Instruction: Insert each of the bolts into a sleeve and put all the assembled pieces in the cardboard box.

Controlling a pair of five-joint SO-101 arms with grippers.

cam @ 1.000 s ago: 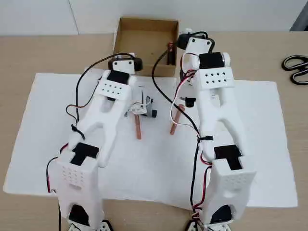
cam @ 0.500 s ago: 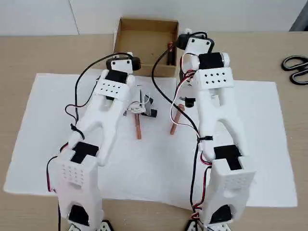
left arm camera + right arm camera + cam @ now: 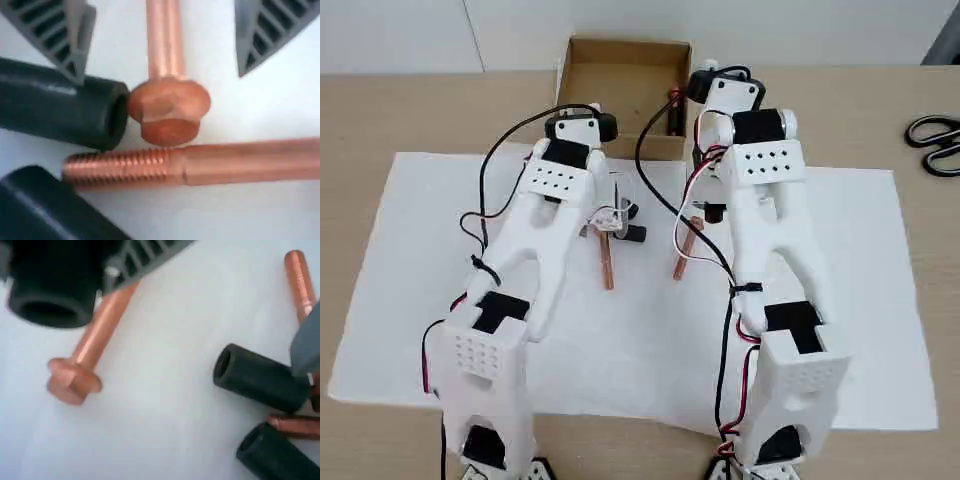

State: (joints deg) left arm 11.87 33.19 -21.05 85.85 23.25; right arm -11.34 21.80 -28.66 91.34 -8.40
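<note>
Our left jaws hang spread astride a bolt midway across the counter, short of the box by the far edge; the right jaws pinch a sleeve. We judge a square grip on its shank best.
</note>
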